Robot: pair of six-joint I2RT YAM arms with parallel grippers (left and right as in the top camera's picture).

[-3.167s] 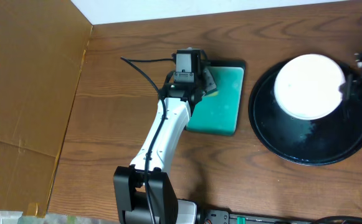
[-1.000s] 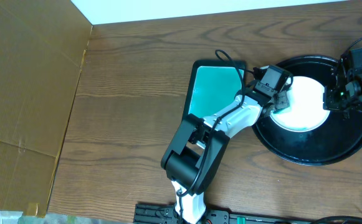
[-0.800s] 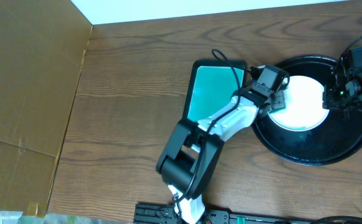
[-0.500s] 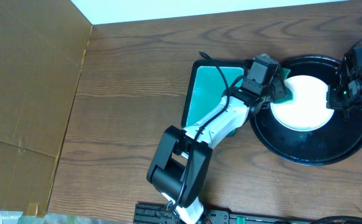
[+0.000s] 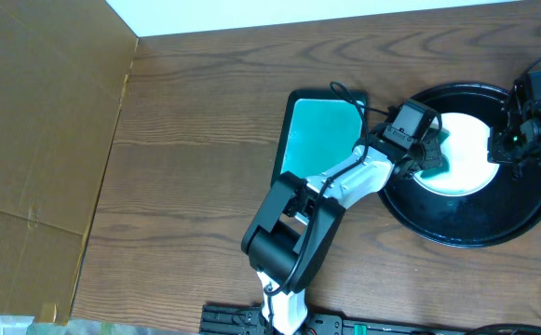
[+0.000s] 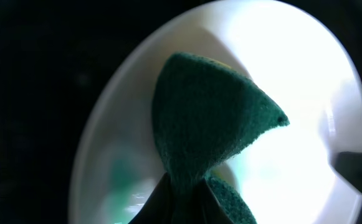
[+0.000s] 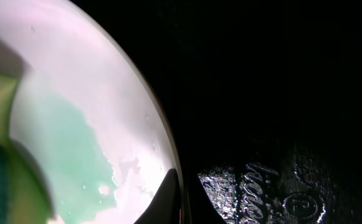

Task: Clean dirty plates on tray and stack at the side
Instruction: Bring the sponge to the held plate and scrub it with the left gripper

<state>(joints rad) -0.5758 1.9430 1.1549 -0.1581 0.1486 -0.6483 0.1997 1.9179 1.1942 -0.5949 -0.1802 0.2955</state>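
Observation:
One white plate lies in the round black tray at the right. My left gripper is shut on a dark green sponge that presses on the plate's left part. The left wrist view shows the sponge folded between the fingers, over the plate. My right gripper is shut on the plate's right rim. In the right wrist view, a finger lies over the rim of the plate, which bears a wet teal smear.
A rectangular teal tray with a black rim lies just left of the round tray, partly under my left arm. A brown cardboard sheet covers the table's left side. Bare wooden table lies between them.
The left gripper has swept the sponge from the plate's upper left edge down and right onto the plate. The right gripper has stayed on the rim.

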